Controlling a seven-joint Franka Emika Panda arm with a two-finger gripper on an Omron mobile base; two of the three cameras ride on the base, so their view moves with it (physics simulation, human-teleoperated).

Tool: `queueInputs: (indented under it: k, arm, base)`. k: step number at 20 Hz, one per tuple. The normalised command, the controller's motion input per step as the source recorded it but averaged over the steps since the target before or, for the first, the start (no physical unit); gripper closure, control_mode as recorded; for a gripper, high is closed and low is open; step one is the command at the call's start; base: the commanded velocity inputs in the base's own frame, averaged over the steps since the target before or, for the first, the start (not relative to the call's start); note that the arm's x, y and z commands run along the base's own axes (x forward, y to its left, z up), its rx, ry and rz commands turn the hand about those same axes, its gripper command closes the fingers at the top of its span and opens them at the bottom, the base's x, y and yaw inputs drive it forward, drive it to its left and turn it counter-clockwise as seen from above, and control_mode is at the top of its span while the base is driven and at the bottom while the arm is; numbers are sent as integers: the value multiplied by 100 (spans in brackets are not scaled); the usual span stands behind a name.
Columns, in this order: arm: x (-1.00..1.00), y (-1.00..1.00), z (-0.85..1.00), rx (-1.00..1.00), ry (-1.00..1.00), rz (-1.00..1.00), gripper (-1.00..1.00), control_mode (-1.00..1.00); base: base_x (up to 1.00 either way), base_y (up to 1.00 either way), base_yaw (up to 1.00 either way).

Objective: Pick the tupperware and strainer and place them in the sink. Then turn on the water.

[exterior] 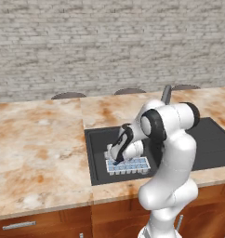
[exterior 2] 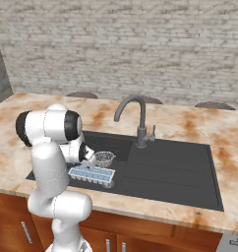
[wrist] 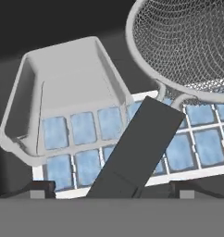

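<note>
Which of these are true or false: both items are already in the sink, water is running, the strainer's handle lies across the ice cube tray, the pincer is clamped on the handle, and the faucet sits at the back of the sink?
1. The tupperware and the strainer are both in the sink. True.
2. Water is running from the faucet. False: no stream shows under the spout.
3. The strainer's dark handle lies across the ice cube tray's blue grid. True, as the hand view shows.
4. The pincer is clamped on the handle. False: its tips stand wide apart on either side of it.
5. The faucet rises from the sink's back edge. True.
</note>
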Motion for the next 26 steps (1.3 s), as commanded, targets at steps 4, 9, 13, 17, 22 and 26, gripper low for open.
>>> queueInputs:
  k: [4, 9, 13, 17, 22, 26]
  arm:
    - [-42, 19, 63, -1, -11, 0, -100, -100]
    - [-47, 11, 63, 0, -10, 0, -100, -100]
    - [-38, 0, 82, 0, -8, 0, -100, -100]
    - [-28, -4, 83, 0, -3, 1, -100, -100]
    - [-28, -1, 78, 0, 0, 1, -100, -100]
    - [-59, -2, 49, 0, -2, 2, -100, -100]
  base:
    - [0, 0, 0]
    - [0, 0, 0]
    - [0, 0, 0]
    - [0, 0, 0]
    - [0, 0, 0]
    - [0, 0, 0]
